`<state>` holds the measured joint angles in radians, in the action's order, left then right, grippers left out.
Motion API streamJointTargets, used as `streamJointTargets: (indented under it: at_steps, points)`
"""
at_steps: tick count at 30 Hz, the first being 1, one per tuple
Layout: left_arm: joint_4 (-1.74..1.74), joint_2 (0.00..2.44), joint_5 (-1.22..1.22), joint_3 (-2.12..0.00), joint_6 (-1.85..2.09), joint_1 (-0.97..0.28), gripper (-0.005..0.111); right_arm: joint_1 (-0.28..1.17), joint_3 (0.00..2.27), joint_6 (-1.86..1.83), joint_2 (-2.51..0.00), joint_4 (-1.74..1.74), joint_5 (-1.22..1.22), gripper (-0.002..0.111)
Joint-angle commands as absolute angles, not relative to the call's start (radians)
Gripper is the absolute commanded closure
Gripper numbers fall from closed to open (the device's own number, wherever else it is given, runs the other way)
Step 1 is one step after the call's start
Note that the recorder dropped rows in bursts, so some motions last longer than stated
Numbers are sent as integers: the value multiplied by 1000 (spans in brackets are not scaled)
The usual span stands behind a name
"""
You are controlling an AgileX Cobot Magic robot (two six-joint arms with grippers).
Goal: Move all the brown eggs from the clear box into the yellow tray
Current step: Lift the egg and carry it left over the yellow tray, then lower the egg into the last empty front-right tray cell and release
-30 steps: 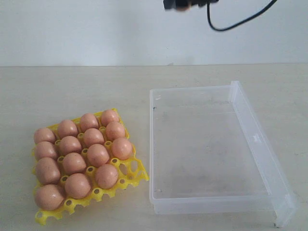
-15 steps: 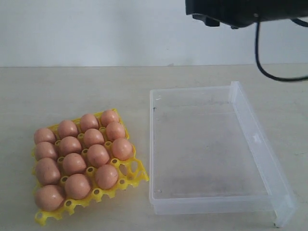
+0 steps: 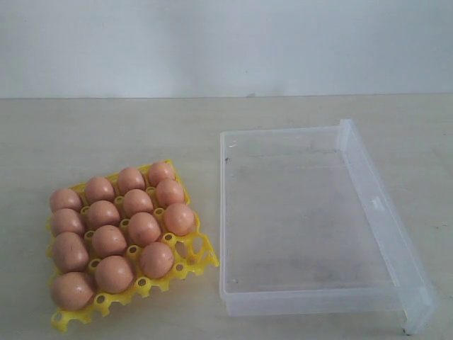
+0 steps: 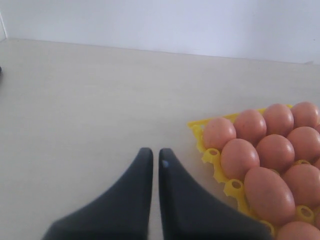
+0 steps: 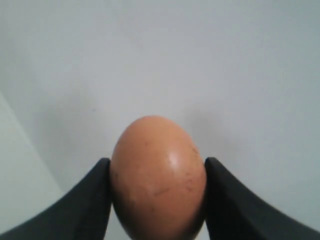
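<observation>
The right pincer is clamped on 1 brown egg, raised against the pale wall; the left pincer is closed and empty just beside the yellow tray. With the clear box empty and 15 eggs seated, this looks like the last carry: next, lower it into the 1 free corner cell beside the box.
</observation>
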<state>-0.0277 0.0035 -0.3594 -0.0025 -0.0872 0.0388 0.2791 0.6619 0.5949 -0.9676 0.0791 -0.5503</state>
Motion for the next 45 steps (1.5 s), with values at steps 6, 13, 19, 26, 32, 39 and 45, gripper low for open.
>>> streamJointTargets:
  at_steps: [6, 13, 19, 26, 32, 39, 45]
  points:
    - [-26, 0, -355, 0, -86, 42, 103, 278, 668, 1222, -1355, 588, -1221, 108]
    - [-26, 0, -355, 0, -86, 42, 103, 280, 782, 1350, -1684, 870, -1221, 108]
    - [-26, 0, -355, 0, -86, 42, 103, 280, 803, 1356, -1805, 1168, -1221, 108]
    - [-26, 0, -355, 0, -86, 42, 103, 304, 803, 1346, -1828, 1190, -1100, 108]
    - [-26, 0, -355, 0, -86, 42, 103, 449, 803, 1175, -1828, 1272, -936, 108]
    - [-26, 0, -355, 0, -86, 42, 103, 510, 803, 1159, -1828, 1201, -634, 108]
    - [-26, 0, -355, 0, -86, 42, 103, 510, 803, 1021, -1828, 1039, -588, 108]
